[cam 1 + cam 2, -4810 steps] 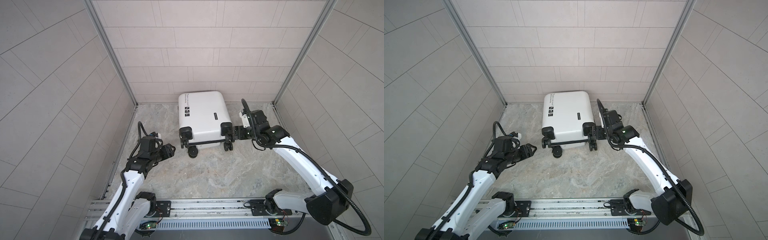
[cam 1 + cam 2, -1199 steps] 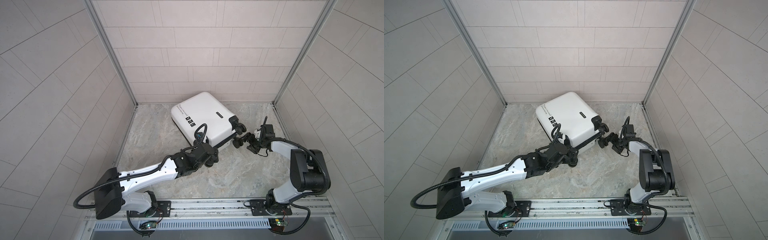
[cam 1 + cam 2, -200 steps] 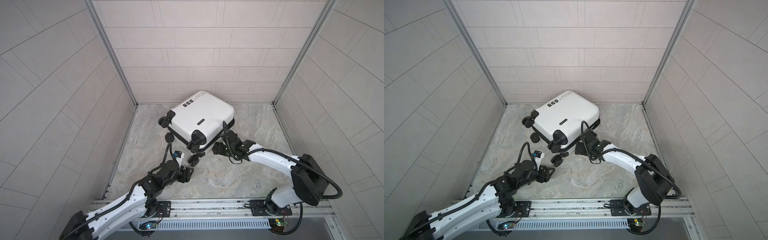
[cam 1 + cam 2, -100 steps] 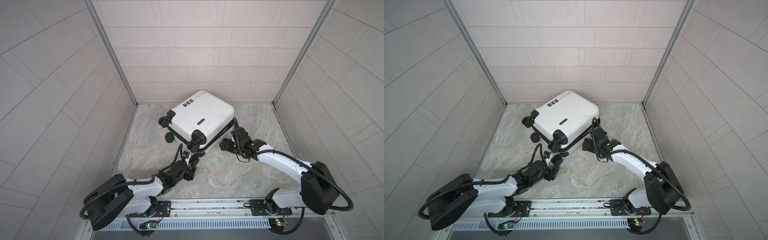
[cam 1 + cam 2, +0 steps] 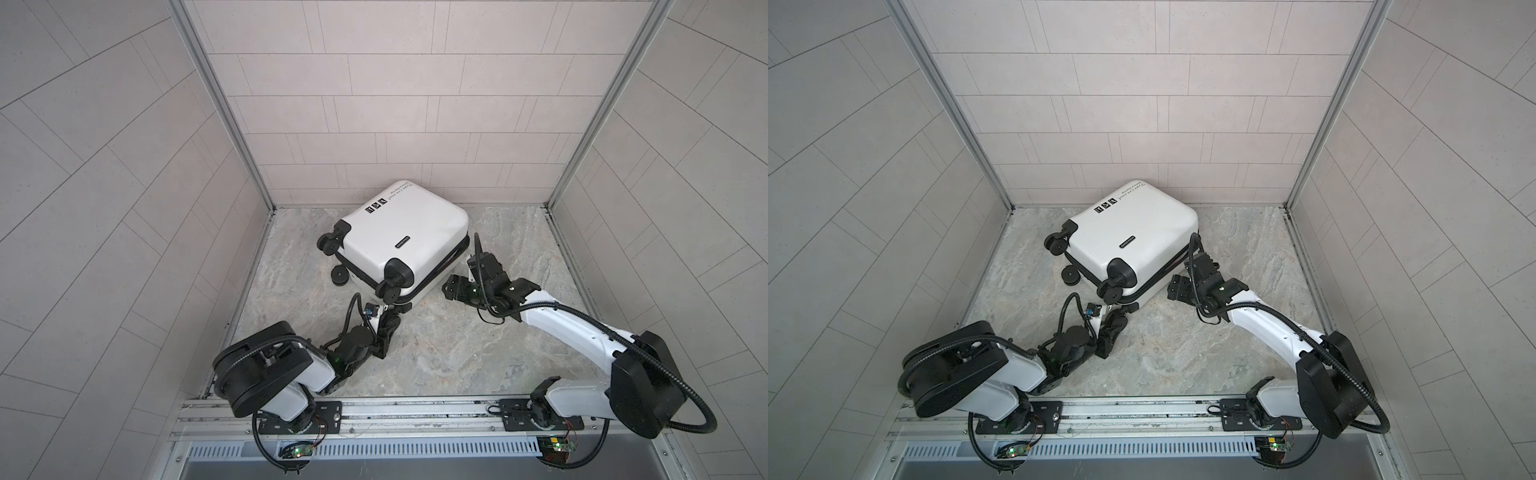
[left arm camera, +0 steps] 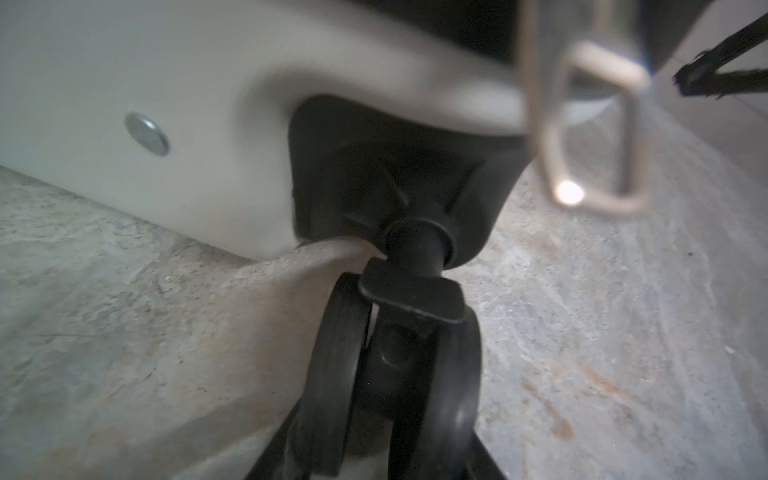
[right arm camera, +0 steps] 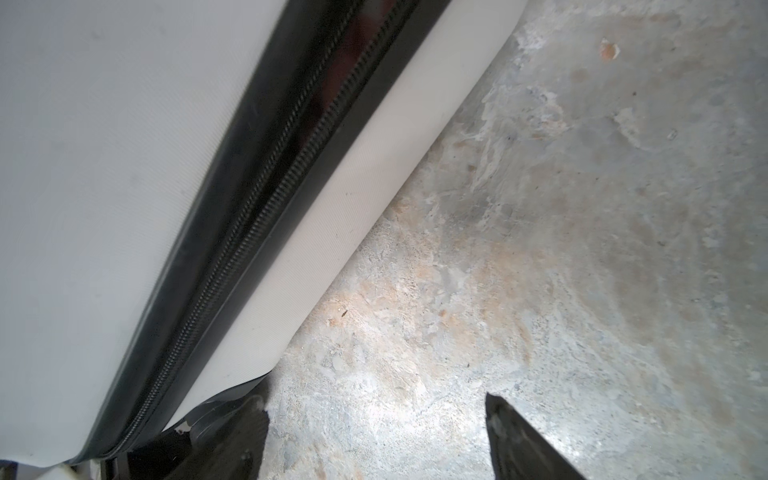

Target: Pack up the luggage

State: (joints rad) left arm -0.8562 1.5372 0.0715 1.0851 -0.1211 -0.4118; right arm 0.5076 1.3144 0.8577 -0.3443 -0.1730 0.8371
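The luggage (image 5: 399, 232) (image 5: 1129, 237), a white hard-shell suitcase, lies closed on the marble floor, turned slantwise, with its black wheels toward the left and the front. My left gripper (image 5: 388, 316) (image 5: 1119, 311) (image 6: 382, 440) is at its near corner, shut on the black double wheel (image 6: 390, 365), one finger along each side. My right gripper (image 5: 451, 286) (image 5: 1177, 286) (image 7: 378, 424) stands open at floor level beside the luggage's right side (image 7: 316, 232). One finger sits just clear of the lower shell below the black zipper (image 7: 266, 199). Nothing is between its fingers.
A metal zipper pull (image 6: 594, 137) hangs above the gripped wheel. Tiled walls (image 5: 374, 104) enclose the floor on three sides, and the luggage's far corner is close to the back wall. Bare marble floor (image 5: 436, 353) spreads between the arms. A metal rail (image 5: 415, 415) runs along the front.
My left gripper has advanced to the luggage's near corner wheel and its jaws have narrowed round it. My right gripper has shifted a little to the right along the luggage's side, still open.
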